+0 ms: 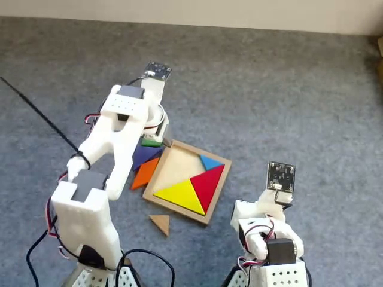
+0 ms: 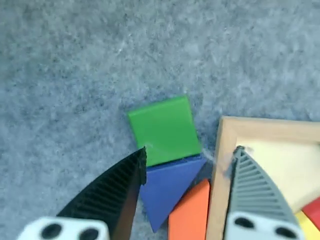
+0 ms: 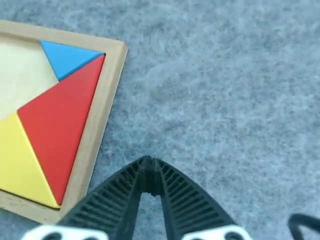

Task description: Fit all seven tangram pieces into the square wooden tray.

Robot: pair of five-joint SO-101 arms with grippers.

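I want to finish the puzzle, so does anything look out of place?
Yes. The small tan triangle lies alone on the grey carpet beside the square wooden tray. The green square, dark blue triangle and orange piece sit bunched outside another edge. Nothing looks broken.

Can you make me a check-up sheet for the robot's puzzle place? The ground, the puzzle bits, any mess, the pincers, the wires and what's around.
Surface: grey carpet-like cover.
Job's things: wooden tray holds the yellow triangle, red triangle and light blue triangle. The green square, dark blue triangle and orange piece lie outside by one corner. The tan triangle lies apart.
Clutter: nothing seen.
Grippers: left pincer open, over the dark blue triangle and tray corner. Right pincer shut, over bare cover beside the tray.
Cables: black cable crosses the cover.
Surroundings: pale wall.
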